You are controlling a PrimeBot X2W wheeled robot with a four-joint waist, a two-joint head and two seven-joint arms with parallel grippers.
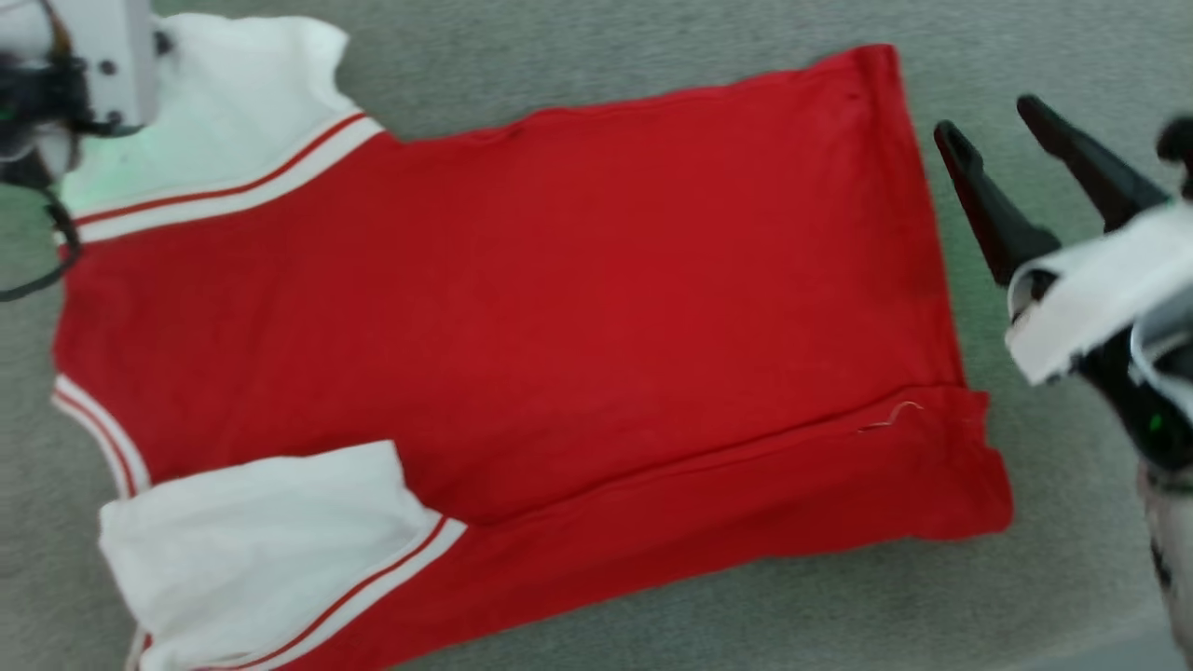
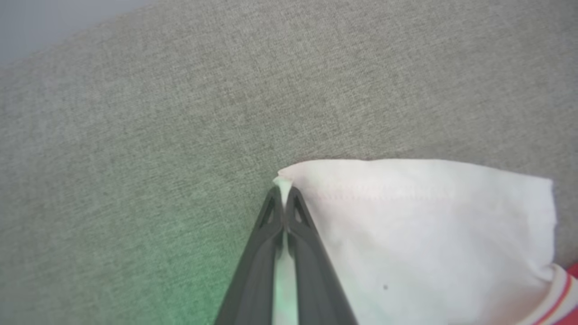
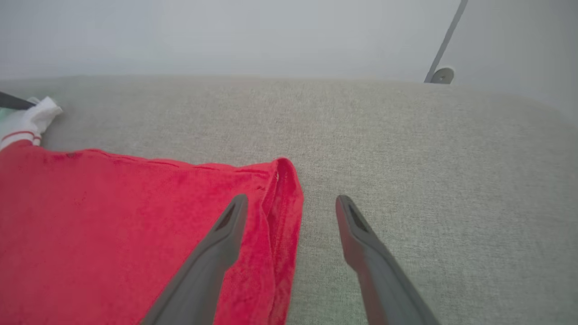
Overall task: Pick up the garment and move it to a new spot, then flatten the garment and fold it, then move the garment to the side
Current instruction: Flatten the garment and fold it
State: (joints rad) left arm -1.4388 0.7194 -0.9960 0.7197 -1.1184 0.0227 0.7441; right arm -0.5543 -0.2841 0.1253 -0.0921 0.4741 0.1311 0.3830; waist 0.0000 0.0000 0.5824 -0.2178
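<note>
The garment (image 1: 522, 308), a red T-shirt with white sleeves and striped trim, lies spread flat on the grey fabric surface, with its near long side folded over. My left gripper (image 2: 283, 187) is shut on the corner of the far white sleeve (image 2: 424, 225); a strip of white cloth shows between its fingers. In the head view only its pale wrist (image 1: 84, 65) shows, at the top left, above that sleeve (image 1: 233, 102). My right gripper (image 3: 291, 203) stands open over the far hem corner (image 3: 282, 180), one finger over the red cloth, the other over bare surface. It also shows from the head as my right gripper (image 1: 988, 126).
The grey woven surface (image 1: 596, 596) runs all round the shirt. A pale wall lies behind its far edge, with a thin cable (image 3: 445, 40) running down to a small round fitting. The near sleeve (image 1: 261, 540) lies folded onto the shirt body.
</note>
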